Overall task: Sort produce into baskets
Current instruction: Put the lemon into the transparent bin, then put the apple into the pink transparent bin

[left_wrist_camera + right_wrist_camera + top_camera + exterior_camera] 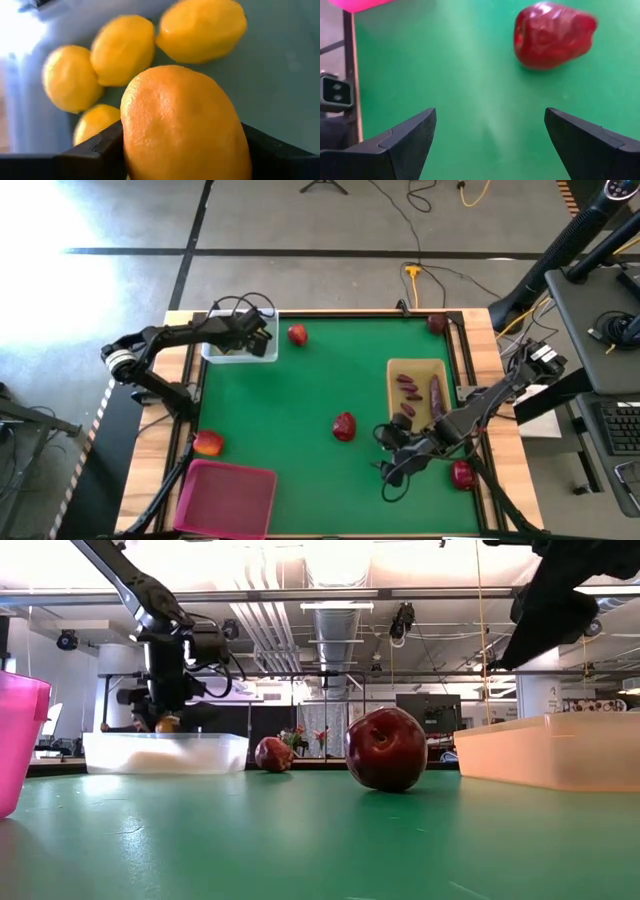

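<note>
My left gripper (262, 340) hangs over the clear bin (215, 352) at the table's far left, shut on a yellow-orange lemon (185, 125). Several more lemons (122, 47) lie on the bin's floor below it. My right gripper (388, 452) stands open above the green mat at the near right, with nothing between its fingers (410, 135). A dark red fruit (552, 35) rests on the mat ahead of it, near the table's middle (344, 425). My left gripper pinches the lemon between its two fingers, one on each of its sides (131, 142). The fingers slant down from above. The lemon (167, 724) hangs level with the bin's rim, close to the lemons lying in the bin.
A tan tray (420, 367) at the right holds dark purple pieces (408, 388). A pink bin (226, 498) stands at the near left. Loose red fruits lie at the far middle (297, 334), far right corner (437, 323), near right (461, 474) and left edge (208, 443).
</note>
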Controlling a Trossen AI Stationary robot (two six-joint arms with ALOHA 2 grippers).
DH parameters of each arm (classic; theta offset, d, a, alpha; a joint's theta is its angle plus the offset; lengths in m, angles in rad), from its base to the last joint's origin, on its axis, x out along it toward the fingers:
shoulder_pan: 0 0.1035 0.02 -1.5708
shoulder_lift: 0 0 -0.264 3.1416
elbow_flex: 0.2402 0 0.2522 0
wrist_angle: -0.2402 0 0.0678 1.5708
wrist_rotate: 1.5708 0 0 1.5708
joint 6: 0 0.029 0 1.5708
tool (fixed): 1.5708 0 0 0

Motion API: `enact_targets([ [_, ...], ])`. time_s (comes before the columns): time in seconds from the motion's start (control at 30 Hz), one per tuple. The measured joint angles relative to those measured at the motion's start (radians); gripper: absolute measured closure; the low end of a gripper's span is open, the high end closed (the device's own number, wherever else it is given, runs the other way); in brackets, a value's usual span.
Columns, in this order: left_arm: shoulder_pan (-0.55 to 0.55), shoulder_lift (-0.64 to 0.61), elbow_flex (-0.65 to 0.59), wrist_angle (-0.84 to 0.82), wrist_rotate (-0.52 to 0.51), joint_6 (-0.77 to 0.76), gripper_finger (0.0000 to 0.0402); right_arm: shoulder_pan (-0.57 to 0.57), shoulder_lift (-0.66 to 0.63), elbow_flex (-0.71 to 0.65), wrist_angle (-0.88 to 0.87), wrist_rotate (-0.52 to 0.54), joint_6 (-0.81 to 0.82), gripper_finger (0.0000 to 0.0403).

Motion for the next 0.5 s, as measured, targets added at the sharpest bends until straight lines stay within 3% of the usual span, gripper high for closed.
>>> enact_targets([
  [0.2,0.022,0.0,-0.005,0.022,-0.022,0.004,0.0123,0.01,0.0,0.001,0.0,-0.009,0.014,0.0039],
  [0.5,0.039,0.0,-0.036,0.034,-0.004,-0.014,0.0118,0.019,-0.001,0.01,0.0,-0.026,0.014,0.0039],
])
